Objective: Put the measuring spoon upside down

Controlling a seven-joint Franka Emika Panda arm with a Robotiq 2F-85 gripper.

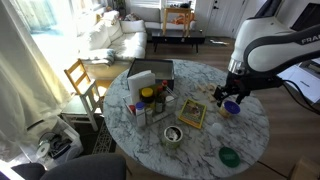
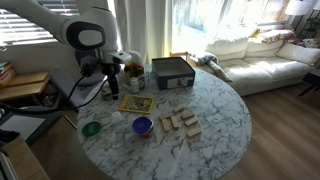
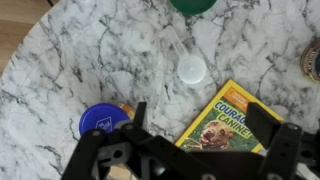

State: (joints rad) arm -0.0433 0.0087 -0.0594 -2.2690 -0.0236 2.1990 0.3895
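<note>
Blue-lidded jar (image 3: 103, 121): round, standing loose on the marble bench (image 3: 90, 60); in the wrist view it sits just outside the gap, beside one of the fingers (image 3: 136, 120). Fingers spread wide, pinching nothing, hanging above the bench and the near edge of a yellow picture book (image 3: 232, 118). White disc (image 3: 191, 69) on the marble beyond the fingers, the bowl of the measuring spoon; green disc (image 3: 193, 4) cut by the frame's top edge; silver tin (image 3: 313, 60) at the side edge. In an exterior view the spoon (image 2: 142, 125) lies between the green disc (image 2: 92, 128) and some wooden blocks (image 2: 180, 122), touching neither; a dark box (image 2: 172, 70) stands farther back.
</note>
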